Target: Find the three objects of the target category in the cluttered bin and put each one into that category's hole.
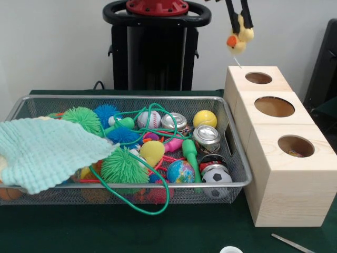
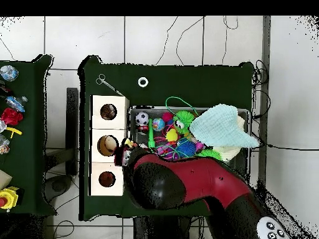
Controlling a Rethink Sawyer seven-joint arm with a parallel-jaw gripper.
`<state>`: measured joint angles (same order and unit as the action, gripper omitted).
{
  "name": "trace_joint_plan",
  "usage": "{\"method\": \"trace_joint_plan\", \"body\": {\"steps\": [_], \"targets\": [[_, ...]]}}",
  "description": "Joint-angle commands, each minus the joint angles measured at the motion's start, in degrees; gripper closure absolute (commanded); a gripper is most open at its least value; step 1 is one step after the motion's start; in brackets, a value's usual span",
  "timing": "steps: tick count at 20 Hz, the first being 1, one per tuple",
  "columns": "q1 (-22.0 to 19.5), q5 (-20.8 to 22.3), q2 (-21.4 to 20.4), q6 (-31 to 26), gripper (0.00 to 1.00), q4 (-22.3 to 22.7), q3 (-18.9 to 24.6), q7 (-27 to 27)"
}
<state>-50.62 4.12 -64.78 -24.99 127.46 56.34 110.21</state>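
Note:
My gripper point(image 1: 239, 22) hangs high at the top right of the front view, shut on a yellow toy duck point(image 1: 238, 38) with an orange beak, above the far wooden box. The three pale boxes stand in a row right of the bin. The mid-sized hole point(image 1: 295, 146) point(image 2: 108, 112) is in the nearest box and something small lies inside it. The widest hole point(image 1: 274, 106) is in the middle box, the smallest point(image 1: 258, 78) in the far one. The wire-mesh bin point(image 1: 131, 98) point(image 2: 244, 112) holds mixed toys. In the overhead view my arm point(image 2: 187, 180) reaches to the boxes.
A teal knitted cloth point(image 1: 47, 150) point(image 2: 221, 127) drapes over one end of the bin. Spiky balls, a baseball point(image 1: 149, 119), cans point(image 1: 206, 138), a globe ball, a soccer ball and a green cord fill it. Scissors point(image 2: 107, 83) and a white ring point(image 2: 142, 81) lie on the near side of the table.

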Motion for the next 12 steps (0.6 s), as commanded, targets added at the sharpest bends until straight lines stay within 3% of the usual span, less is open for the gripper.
{"method": "trace_joint_plan", "body": {"steps": [1,7,12], "targets": [[4.9,2.9,-3.1,-7.5,1.0,4.4,-7.4,5.6],[14.6,10.5,1.2,-6.1,1.0,0.6,-19.3,12.0],[20.5,10.2,2.4,-4.6,1.0,0.1,-25.6,14.7]]}}
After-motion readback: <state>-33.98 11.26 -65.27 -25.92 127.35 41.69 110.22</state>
